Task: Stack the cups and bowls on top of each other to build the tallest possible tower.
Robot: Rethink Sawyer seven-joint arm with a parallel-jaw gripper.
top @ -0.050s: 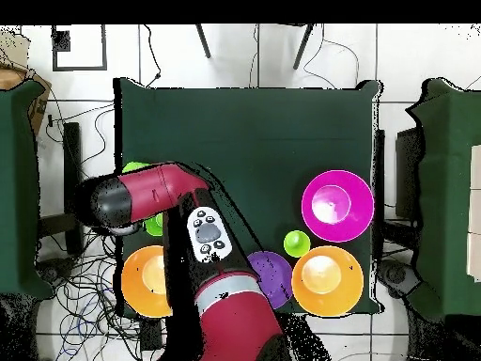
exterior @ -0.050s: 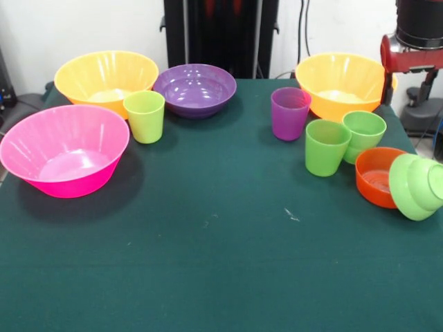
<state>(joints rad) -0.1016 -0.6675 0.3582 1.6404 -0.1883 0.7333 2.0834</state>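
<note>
stacking not yet begun: glossy plastic bowls [exterior @ -0.050s: 196,88] and tapered plastic cups [exterior @ -0.050s: 145,115] sit scattered on green bench [exterior @ -0.050s: 228,249]; fingers fully open; next, seat wide bowl as base.

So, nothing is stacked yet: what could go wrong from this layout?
Three risks, as I judge them:
1. The small green bowl lies tipped on its side against the small orange bowl at the table's edge; a nudge might roll it off.
2. The two green cups stand touching, so grasping one may topple the other.
3. The arm hangs over that same cluster in the overhead view, hiding it.
</note>
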